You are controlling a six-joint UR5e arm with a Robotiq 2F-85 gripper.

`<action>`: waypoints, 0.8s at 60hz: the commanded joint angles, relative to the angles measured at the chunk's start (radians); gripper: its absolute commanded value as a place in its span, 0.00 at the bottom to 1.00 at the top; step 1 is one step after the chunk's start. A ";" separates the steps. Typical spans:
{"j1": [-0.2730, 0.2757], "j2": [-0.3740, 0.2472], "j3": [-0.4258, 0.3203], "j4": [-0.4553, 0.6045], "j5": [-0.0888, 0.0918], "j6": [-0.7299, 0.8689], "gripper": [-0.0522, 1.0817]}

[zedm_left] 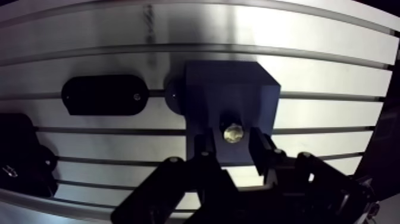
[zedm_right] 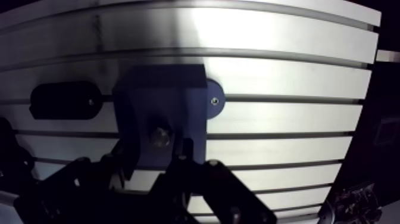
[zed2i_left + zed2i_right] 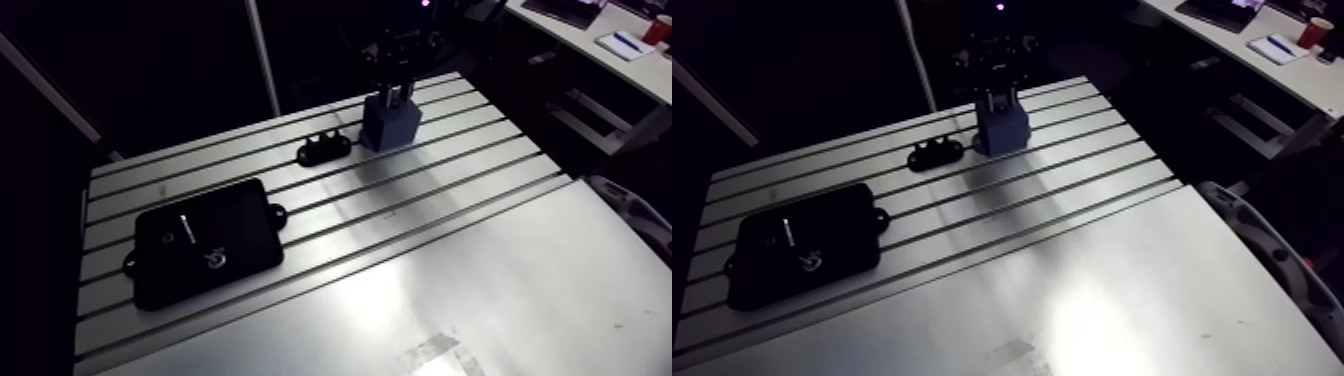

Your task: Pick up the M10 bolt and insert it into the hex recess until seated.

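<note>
Currently: M10 bolt (image 1: 233, 132) stands in the top face of the blue block (image 1: 229, 95), between the fingers of the gripper (image 1: 233, 143). Block location, arm view: upper centre of frame, on the slotted table (image 3: 450, 200).

Gripper: released, fingers either side of the bolt with a gap showing on each side.

Progress, by judgement: pick-up and insertion done; whether the bolt is fully seated cannot be read.

Remaining: confirm seating, withdraw.

Also present: black tray (image 3: 205, 245), lower left.

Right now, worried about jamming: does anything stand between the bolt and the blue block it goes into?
Nothing visible does: the dull metal bolt sits at the top face of the dark-blue rectangular block, at the claw.
</note>
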 commanded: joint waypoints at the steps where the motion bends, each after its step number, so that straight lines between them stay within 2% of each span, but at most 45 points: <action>1: -0.002 0.007 0.000 -0.001 -0.001 0.000 0.56; 48: -0.001 0.009 -0.014 -0.001 -0.001 -0.002 0.57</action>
